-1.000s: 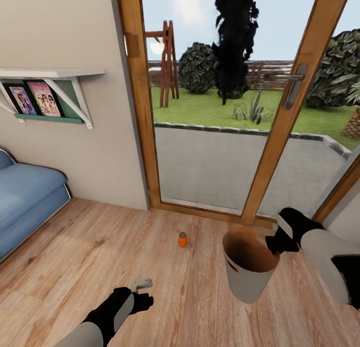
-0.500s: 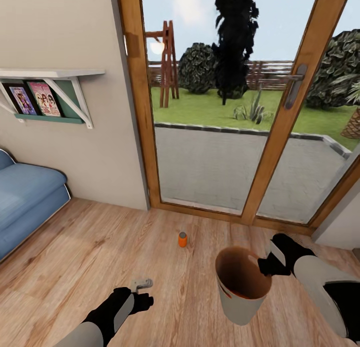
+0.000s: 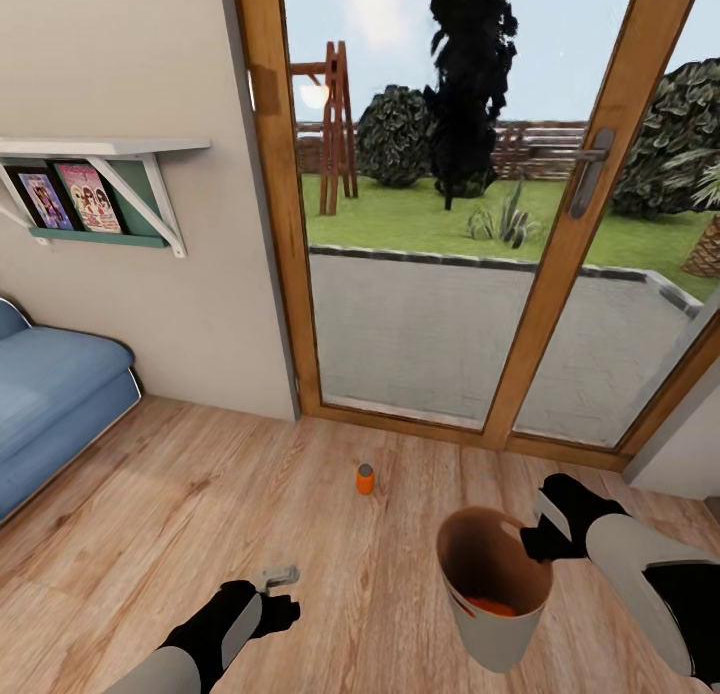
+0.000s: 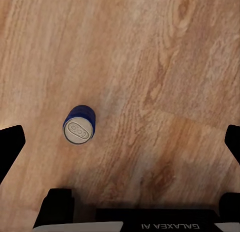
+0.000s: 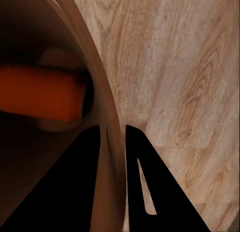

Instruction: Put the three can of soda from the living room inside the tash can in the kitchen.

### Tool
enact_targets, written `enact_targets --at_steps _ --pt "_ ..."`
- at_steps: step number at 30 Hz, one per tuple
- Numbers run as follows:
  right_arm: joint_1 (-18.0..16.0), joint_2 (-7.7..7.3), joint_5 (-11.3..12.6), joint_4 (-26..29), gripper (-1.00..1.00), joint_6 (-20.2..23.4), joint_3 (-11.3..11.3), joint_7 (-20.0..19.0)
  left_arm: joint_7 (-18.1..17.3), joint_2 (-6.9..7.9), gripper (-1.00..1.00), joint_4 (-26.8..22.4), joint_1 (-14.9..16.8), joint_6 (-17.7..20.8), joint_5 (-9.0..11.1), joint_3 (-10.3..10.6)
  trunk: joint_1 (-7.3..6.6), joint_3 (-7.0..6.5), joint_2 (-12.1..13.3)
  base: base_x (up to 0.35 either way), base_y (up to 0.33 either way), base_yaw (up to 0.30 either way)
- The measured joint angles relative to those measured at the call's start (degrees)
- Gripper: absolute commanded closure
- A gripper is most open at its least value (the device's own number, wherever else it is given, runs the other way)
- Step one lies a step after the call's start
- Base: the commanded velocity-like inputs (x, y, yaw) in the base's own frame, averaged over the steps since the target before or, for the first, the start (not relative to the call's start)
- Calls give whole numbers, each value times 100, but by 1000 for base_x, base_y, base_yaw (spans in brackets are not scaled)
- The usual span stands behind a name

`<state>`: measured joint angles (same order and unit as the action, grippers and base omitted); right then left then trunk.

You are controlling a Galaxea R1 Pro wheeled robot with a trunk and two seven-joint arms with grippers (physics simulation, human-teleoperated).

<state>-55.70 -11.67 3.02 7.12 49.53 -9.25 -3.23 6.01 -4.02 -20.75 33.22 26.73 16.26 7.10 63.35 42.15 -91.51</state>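
Living room, plank floor (image 3: 180, 514), glass doors (image 3: 440, 224) ahead.
Right gripper (image 3: 540, 539) pinches the bin (image 3: 495, 614) rim; left gripper (image 4: 120, 142) spread wide above a blue can (image 4: 79, 125).

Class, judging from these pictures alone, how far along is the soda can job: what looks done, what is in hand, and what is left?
Done: one orange can lies inside the bin.
In hand: the right gripper pinches the bin's rim; the left gripper, fingers spread, hangs above an upright dark blue can on the floor.
Left: that can, plus another orange can standing near the glass door.
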Motion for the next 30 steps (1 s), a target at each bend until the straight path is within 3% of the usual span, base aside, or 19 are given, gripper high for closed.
enact_targets --at_steps 14,24,25,26,27,28,30 --pt "-19 -6 -358 32 100 25 39 -15 -2 0 -100 0 0 2 0 -1 0 0 0 0 0 0" --pt "331 -206 -371 344 100 261 97 -60 -14 73 -100 -160 -324 62 30 -33 0 0 0 0 0 0" --pt "987 -388 25 1419 100 582 101 -43 -13 74 -100 -160 -543 64 30 -33 0 -1 -1 0 0 0" --pt "1192 -432 328 1333 100 448 174 -63 -13 74 -100 -162 -562 65 29 -35 1 1 0 0 0 0" --pt "1175 -478 530 1298 100 892 175 -84 -13 75 -100 -164 -566 68 28 -37 1 0 0 0 0 0" --pt "1099 -560 647 1064 100 1007 283 -153 -12 76 -100 -166 -572 72 27 -39 0 0 0 0 0 0" --pt "1014 -643 439 1104 100 1046 319 -224 -12 76 -100 -166 -574 75 27 -40 0 0 0 0 0 0"
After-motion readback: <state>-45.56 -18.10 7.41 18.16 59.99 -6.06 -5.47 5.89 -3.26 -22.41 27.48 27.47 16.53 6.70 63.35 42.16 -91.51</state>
